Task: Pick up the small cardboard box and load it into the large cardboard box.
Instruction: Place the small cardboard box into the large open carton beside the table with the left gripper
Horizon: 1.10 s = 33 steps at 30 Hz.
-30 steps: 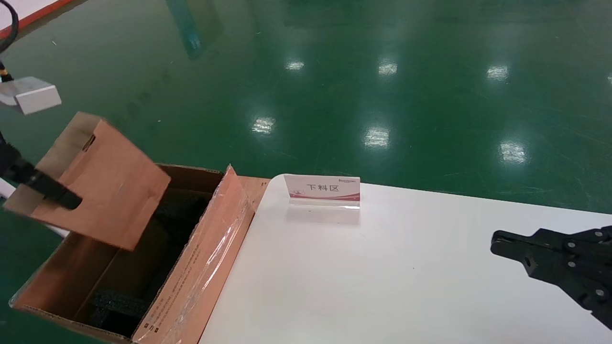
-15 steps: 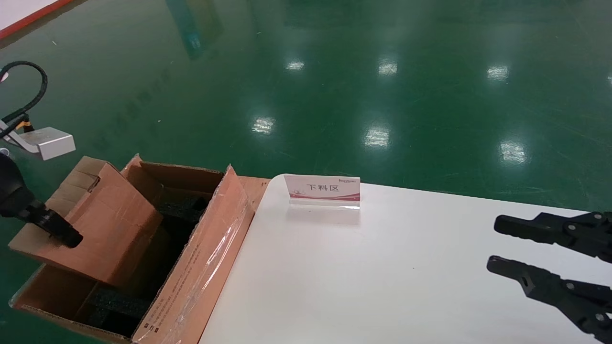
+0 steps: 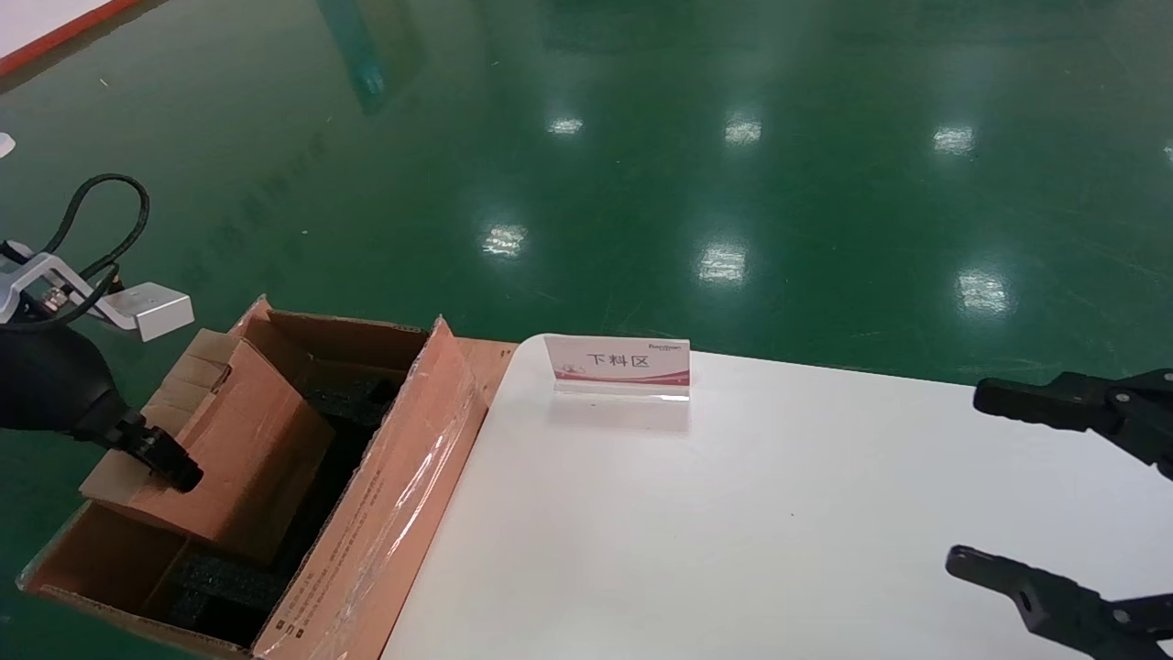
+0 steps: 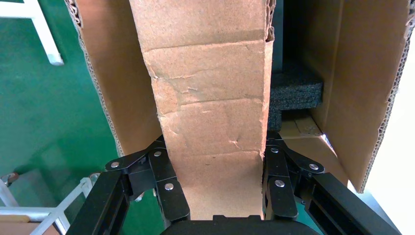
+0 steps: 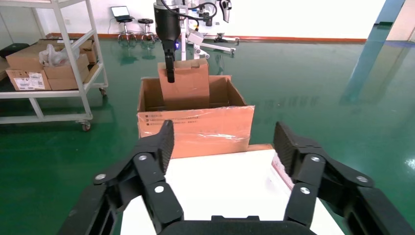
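- Left claw clamped on the small cardboard box; I see one finger pressed against its broad face.
- Small box sits tilted, lower part down inside the large cardboard box, above the black foam.
- Large box stands against the white desk edge, taped flap upright.
- Right claw spread wide above the desk, well apart from the large box.
- Sign card near the desk's far edge.

Plain scuffed brown on small cardboard box. Brown corrugated large cardboard box, black foam blocks inside, glossy clear tape on side flap. Black left gripper, black right gripper. White table. White sign, pink-red band. Glossy green floor.
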Each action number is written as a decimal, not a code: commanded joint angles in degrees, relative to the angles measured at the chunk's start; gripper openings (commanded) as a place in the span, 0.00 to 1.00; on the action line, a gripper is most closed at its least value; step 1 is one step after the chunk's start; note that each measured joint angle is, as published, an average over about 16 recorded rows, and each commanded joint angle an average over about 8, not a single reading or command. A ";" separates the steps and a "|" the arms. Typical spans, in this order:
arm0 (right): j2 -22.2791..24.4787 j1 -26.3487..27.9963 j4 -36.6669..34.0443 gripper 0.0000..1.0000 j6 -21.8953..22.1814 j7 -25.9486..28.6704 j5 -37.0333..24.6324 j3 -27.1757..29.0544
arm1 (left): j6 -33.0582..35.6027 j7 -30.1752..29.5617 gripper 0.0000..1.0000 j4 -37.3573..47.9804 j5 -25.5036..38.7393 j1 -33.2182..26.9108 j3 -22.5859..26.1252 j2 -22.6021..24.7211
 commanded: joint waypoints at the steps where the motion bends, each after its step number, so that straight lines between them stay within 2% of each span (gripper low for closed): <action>1: 0.00 0.00 0.00 1.00 0.00 0.00 0.00 -0.01 | -0.28 0.14 0.00 0.25 -0.24 0.55 -0.06 0.04; 33: 0.04 0.02 0.00 1.00 0.05 -0.05 0.07 -0.11 | -9.96 -7.37 0.00 -4.41 8.86 5.24 3.25 2.29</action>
